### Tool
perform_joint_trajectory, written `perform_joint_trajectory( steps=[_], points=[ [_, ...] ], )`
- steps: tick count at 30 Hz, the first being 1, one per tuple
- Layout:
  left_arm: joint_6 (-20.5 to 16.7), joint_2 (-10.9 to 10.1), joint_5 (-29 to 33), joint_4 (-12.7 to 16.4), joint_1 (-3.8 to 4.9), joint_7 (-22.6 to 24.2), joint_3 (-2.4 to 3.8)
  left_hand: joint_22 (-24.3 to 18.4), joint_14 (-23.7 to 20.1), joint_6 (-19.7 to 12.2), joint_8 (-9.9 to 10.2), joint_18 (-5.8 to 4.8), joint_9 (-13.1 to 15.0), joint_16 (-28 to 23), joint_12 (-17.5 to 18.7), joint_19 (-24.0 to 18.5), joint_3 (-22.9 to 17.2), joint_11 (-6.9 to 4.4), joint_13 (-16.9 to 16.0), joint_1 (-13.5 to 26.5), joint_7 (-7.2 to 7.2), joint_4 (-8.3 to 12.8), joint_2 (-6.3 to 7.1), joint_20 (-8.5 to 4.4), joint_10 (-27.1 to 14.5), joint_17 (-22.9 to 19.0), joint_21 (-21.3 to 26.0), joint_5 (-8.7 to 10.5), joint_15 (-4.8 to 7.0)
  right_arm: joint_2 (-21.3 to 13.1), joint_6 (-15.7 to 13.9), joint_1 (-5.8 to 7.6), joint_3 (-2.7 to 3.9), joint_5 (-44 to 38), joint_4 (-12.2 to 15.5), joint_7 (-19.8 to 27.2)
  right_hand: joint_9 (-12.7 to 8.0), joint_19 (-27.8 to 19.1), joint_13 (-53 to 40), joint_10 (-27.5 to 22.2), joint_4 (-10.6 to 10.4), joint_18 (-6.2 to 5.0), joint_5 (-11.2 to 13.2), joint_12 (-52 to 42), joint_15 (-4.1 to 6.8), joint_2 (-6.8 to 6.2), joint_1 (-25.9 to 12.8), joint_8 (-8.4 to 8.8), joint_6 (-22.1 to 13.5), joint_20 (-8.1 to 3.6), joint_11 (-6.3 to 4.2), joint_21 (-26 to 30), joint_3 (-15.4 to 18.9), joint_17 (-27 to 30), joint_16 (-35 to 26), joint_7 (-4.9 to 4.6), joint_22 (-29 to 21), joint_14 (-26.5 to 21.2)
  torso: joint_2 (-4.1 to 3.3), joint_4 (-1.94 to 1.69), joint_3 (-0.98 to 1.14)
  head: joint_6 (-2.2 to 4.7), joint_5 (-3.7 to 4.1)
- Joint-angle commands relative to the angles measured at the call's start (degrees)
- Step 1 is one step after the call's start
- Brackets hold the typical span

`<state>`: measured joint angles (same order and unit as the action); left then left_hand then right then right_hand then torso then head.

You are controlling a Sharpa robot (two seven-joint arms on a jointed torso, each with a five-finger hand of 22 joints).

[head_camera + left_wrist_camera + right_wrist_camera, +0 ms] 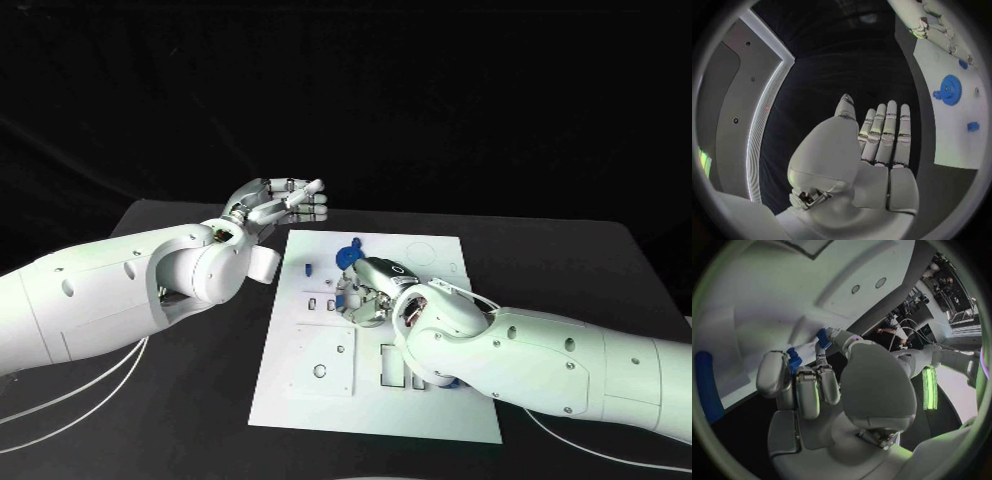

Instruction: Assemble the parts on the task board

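1. The right hand (369, 292) is held above the middle of the task board (433, 405); in the right wrist view its fingers (811, 390) are curled close together, and a small blue part (823, 336) is pinched at the fingertips against the white surface.
2. The left hand (278, 203) is raised beyond the board's far left corner, clear of it; in the left wrist view its fingers (886, 135) lie straight and side by side, and nothing is held.
3. The pinched part is judged to be light, rigid moulded plastic with a smooth, rather slippery skin. A fingertip pinch across its sides is advised, and it can be expected to twist if squeezed off centre.
4. A blue gear (346, 256) stands on the board's far end, just beyond the right hand. It is judged stiff and is best taken by its toothed rim.
5. In the head view the pinched part is shown at the fingertips; it is disclosed by the right wrist view too. The gear's teeth (949, 90) and a further small blue piece (972, 126) are shown plainly in the left wrist view.
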<state>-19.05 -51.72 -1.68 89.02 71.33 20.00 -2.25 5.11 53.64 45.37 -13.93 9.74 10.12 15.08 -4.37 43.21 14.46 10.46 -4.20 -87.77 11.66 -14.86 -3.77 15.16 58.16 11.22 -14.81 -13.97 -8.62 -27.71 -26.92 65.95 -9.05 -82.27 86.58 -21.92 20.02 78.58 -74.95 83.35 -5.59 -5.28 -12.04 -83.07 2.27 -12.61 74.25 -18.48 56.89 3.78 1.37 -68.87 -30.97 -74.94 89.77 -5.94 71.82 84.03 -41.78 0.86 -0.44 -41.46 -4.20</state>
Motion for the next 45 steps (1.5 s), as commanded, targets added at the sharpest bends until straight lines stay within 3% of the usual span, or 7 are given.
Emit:
perform_joint_trajectory(
  steps=[1,17,29,40,41,42,45],
  points=[
    [1.1,0.02,0.06,0.19,0.03,0.17,0.04,-0.05,-0.2,-0.27,-0.01,0.7,0.05,-0.26,0.21,0.21,0.32,0.47,-0.05,-0.09,1.6,0.11,-0.57,0.11,0.04,0.06,0.34,-0.27,-0.25,0.05,1.12,-0.19,-0.1,-0.51,-0.01,0.16,-0.13,-0.21,-5.13,-0.41,-0.01,-0.2,0.5,0.2,0.05,0.01,-0.8,0.24,-0.54,0.0,0.11,0.31,-0.02,-14.95,0.2,-0.07,-0.06,5.95,-0.03,-0.04,-0.01,-0.09,-0.01],
    [1.14,-0.06,0.05,0.16,0.03,0.12,0.04,-0.08,-0.21,-0.29,-0.03,0.7,0.06,-0.27,0.23,0.21,0.43,0.47,-0.05,-0.1,1.6,0.1,-0.62,0.11,0.04,0.09,0.35,-0.25,-0.25,0.03,0.04,-0.29,-0.11,-0.85,0.06,-0.09,-0.75,-1.01,-1.48,-3.41,0.07,-0.49,1.35,3.06,-1.05,-1.89,-2.22,2.82,-4.59,0.93,1.42,2.18,1.9,-14.35,0.03,-1.56,-1.12,5.81,-0.07,-0.03,0.04,-0.03,-0.29],
    [1.16,-0.08,0.04,0.1,0.03,0.1,0.04,-0.08,-0.21,-0.29,-0.03,0.7,0.06,-0.27,0.23,0.21,0.43,0.47,-0.05,-0.1,1.6,0.1,-0.62,0.11,0.04,0.09,0.35,-0.25,-0.25,-0.28,-1.43,-0.34,-0.11,-0.1,0.7,0.43,-1.77,-2.14,2.27,-6.57,-0.86,-0.98,3.38,5.87,-1.93,-1.8,-2.26,4.92,-8.65,1.84,2.4,4.76,6.67,-13.32,-0.31,-2.55,-2.64,5.54,-0.03,0.05,0.07,-0.19,-0.49],
    [1.98,0.0,-1.35,-0.3,0.01,-1.19,0.04,-0.13,-0.22,-0.32,-0.06,0.7,0.08,-0.29,0.28,0.23,0.64,0.48,-0.06,-0.17,1.61,0.11,-0.7,0.11,0.03,0.16,0.37,-0.21,-0.25,-3.85,-8.12,-0.02,0.09,0.84,4.01,3.34,-2.97,-1.77,2.83,-6.66,-5.7,-1.02,3.74,5.63,-2.15,1.39,2.91,5.09,-9.94,2.08,2.65,5.67,20.55,-13.22,-0.39,-2.82,-2.5,5.52,0.11,0.02,0.06,0.09,-0.42],
    [2.63,0.0,-2.13,-0.43,0.01,-1.77,0.04,-0.14,-0.17,-0.08,-0.24,0.73,0.16,-0.27,0.28,0.43,0.7,0.43,-0.07,-0.58,1.49,0.32,-0.85,0.09,0.09,0.25,0.3,-0.97,-0.21,-4.54,-8.88,0.2,0.16,1.63,4.5,4.14,-3.04,-1.72,2.78,-6.59,-6.15,-1.02,3.38,5.56,-2.15,1.62,3.29,5.05,-9.92,2.08,2.65,5.68,21.09,-13.26,-0.38,-2.83,-2.46,5.53,0.19,0.05,0.07,0.06,-0.44],
    [3.88,0.02,-4.47,-0.67,0.01,-3.01,0.04,-0.23,0.01,1.29,-1.04,0.79,0.49,-0.21,-0.1,0.8,0.65,-0.04,-0.26,-1.79,0.81,0.75,-1.36,-0.08,1.16,0.49,0.2,-4.23,0.03,-6.12,-10.23,0.83,0.27,3.83,5.69,6.02,-2.9,-1.97,2.92,-6.65,-6.79,-1.16,2.91,5.61,-2.08,2.35,3.85,4.47,-8.95,2.05,2.52,6.29,21.21,-12.8,-0.54,-2.64,-2.84,5.42,0.24,0.1,0.03,0.0,-0.51],
    [5.42,0.17,-8.47,-1.06,0.01,-5.16,0.04,-0.17,1.57,3.04,-1.7,0.88,0.71,0.55,-0.52,2.11,1.31,-0.8,-0.4,-1.84,0.03,-0.02,-1.71,-0.57,2.98,1.1,-0.35,-4.87,0.69,-8.73,-11.0,1.98,0.39,8.26,7.67,8.95,-2.65,-2.09,2.81,-6.54,-7.09,-1.24,2.55,5.49,-1.89,3.02,4.71,3.81,-7.97,1.93,2.29,6.64,20.74,-12.57,-0.63,-2.4,-3.01,5.36,0.35,0.05,-0.02,0.23,-0.14]
  ],
)
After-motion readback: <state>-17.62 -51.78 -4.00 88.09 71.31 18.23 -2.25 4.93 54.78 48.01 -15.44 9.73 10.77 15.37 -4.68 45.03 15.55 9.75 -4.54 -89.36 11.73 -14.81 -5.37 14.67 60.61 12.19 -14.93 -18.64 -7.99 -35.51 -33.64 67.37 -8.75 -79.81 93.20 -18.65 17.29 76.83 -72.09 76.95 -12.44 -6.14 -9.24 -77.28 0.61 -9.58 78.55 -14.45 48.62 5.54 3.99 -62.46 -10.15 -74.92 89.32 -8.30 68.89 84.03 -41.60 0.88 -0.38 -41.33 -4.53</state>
